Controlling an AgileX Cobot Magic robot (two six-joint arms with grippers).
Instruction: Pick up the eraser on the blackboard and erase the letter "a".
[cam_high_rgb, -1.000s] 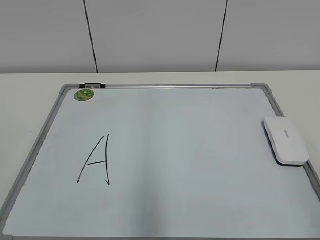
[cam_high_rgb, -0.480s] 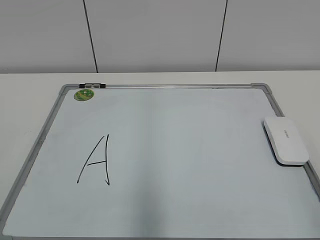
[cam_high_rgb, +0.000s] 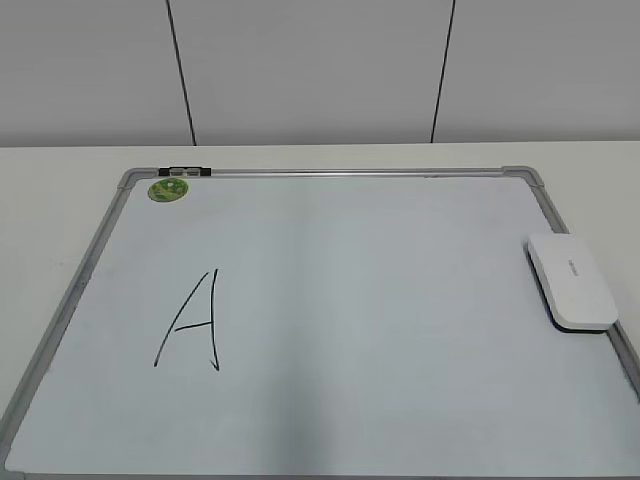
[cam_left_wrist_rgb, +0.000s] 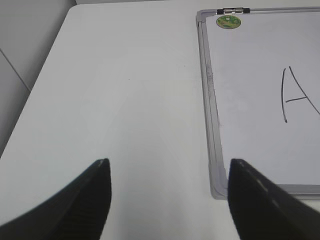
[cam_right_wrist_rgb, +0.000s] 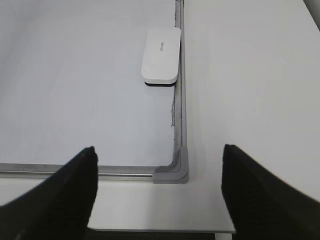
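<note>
Exterior view: black capital "A" (cam_high_rgb: 190, 322) on blackboard (cam_high_rgb: 400, 420), eraser (cam_high_rgb: 571, 281) lettering illegible.

eraser (cam_high_rgb: 571, 282) flat at blackboard (cam_high_rgb: 330, 172) right edge | capital "A" (cam_high_rgb: 190, 320) left | green magnet (cam_high_rgb: 168, 190) top-left corner

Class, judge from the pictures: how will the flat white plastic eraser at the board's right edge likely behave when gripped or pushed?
The flat white rounded-rectangle plastic eraser looks rigid, so it probably won't bend in a grip. Lying low and flat, it is unlikely to roll or tip. Its smooth shell may be slippery, and on the pale blue-white dry-erase board a push would probably slide it, perhaps until the thin grey frame beside it stops it.
</note>
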